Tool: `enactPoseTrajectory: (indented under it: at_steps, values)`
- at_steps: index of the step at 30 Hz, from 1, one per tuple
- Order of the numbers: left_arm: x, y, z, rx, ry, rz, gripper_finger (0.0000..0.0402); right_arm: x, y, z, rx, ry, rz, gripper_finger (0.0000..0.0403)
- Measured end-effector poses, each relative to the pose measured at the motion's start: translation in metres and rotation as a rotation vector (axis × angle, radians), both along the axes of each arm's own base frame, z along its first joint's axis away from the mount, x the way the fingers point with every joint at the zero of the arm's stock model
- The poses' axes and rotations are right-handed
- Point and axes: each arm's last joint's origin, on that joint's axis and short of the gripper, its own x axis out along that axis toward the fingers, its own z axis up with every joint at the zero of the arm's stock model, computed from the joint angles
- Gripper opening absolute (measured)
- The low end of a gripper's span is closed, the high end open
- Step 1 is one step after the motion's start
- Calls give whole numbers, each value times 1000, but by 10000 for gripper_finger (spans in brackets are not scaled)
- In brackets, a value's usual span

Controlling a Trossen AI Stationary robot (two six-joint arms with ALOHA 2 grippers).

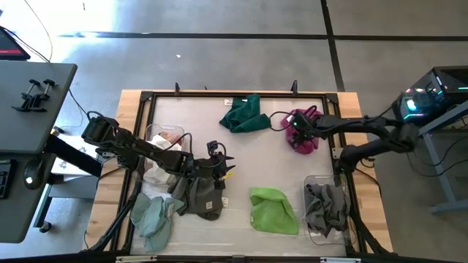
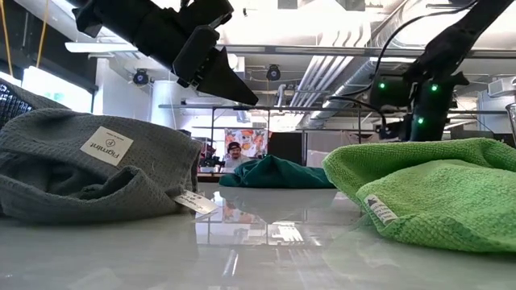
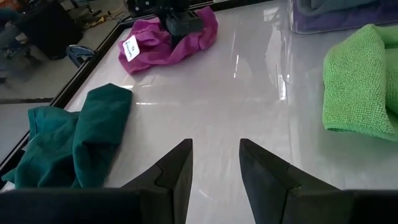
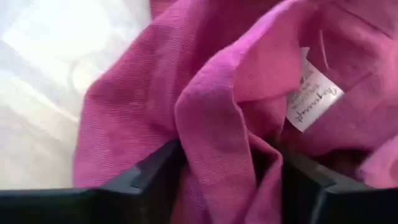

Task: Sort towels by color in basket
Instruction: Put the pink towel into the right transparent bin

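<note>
A: Cloth colours? Magenta towel (image 1: 302, 130) with a white tag, dark green towel (image 1: 245, 115), lime green towel (image 1: 274, 210), all plain.

B: Rest: grey towel (image 1: 199, 199) with a waffle weave and a white label, pale teal towel (image 1: 153, 218), grey towels in the clear bin (image 1: 326, 208). Table (image 1: 219, 157) glossy white, wood edge. Arms black.

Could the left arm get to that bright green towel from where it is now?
Probably yes. The left gripper hangs open above the grey towel, and only bare table separates it from the lime green towel, which lies uncovered. The right gripper is busy far off at the magenta towel.
</note>
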Motion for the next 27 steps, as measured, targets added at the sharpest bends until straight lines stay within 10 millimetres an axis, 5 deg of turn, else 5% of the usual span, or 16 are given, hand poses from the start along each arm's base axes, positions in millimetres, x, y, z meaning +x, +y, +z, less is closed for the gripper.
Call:
enactPoseTrajectory:
  at_steps: [8, 14, 18, 27]
  values:
    - [-3, -12, 0, 33, 11, -56, 111, 18, 32, -1, 19, -44, 134, 17]
    - [-5, -21, 2, 41, -7, -75, 85, 40, 81, 11, -26, -236, 289, 33]
    - [-3, -24, 5, 23, -48, -96, 74, 54, 110, 19, -47, -382, 463, 11]
    - [5, -29, 14, 12, -133, -395, 70, 79, 134, 45, -147, -732, 628, 17]
